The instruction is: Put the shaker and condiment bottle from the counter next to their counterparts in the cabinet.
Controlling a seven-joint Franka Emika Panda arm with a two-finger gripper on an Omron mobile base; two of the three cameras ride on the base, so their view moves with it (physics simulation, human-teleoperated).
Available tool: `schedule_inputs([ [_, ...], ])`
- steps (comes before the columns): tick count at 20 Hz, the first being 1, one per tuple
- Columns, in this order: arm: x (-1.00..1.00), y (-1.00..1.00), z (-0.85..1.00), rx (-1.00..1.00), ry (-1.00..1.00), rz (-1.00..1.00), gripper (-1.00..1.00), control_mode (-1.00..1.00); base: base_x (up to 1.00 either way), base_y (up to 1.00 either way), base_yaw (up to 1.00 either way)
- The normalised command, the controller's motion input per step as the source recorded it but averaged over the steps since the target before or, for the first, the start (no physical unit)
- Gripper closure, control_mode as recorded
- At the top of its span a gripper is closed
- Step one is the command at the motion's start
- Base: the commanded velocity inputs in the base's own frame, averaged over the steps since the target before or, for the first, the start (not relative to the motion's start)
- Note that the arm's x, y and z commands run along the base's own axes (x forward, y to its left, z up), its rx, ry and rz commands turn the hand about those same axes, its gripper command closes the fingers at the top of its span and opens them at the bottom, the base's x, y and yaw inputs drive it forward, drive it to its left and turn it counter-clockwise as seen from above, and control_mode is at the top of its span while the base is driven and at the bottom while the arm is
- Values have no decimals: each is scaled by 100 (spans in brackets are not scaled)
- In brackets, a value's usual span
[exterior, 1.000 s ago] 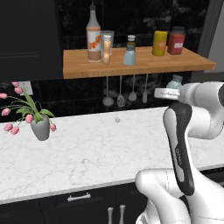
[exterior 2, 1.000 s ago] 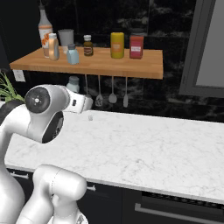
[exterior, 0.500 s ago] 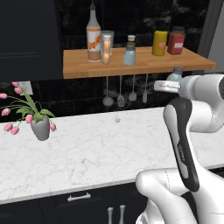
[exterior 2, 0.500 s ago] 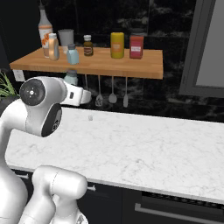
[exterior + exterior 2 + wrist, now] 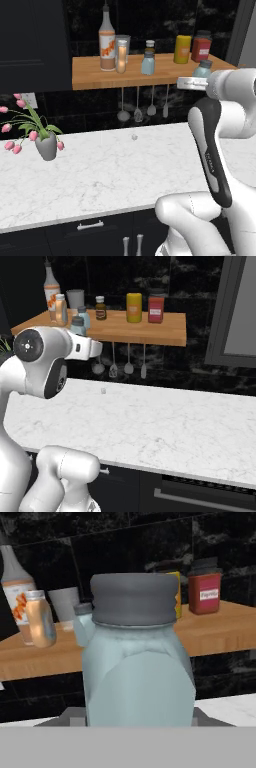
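Observation:
My gripper (image 5: 199, 76) is shut on the pale blue shaker (image 5: 202, 69) with the dark grey cap and holds it upright at shelf height, just in front of the wooden cabinet shelf (image 5: 167, 75). This shaker (image 5: 137, 657) looms large in the hand view between the fingertips. On the shelf stand the tall orange-labelled bottle (image 5: 106, 37), the squat orange condiment bottle (image 5: 61, 309) right beside it, and the second shaker (image 5: 148, 64). From the right base view the held shaker (image 5: 77, 326) sits just in front of the shelf shaker (image 5: 84, 316). Below lies the white marble counter (image 5: 100, 175).
A grey cup (image 5: 75, 298), a small dark bottle (image 5: 100, 307), a yellow jar (image 5: 133, 307) and a red jar (image 5: 156, 309) also stand on the shelf. Utensils (image 5: 137, 107) hang under it. A vase of pink tulips (image 5: 45, 145) stands at the counter's left.
The arm has risen, carrying the shaker from below the shelf's edge up to shelf level. The things on the shelf have not moved.

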Motion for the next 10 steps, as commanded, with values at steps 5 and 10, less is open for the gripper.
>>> schedule_inputs([
  [5,19,0,-1,0,-3,3,100,-100,0,0,0],
  [10,55,0,-3,5,-17,25,100,-100,0,0,0],
])
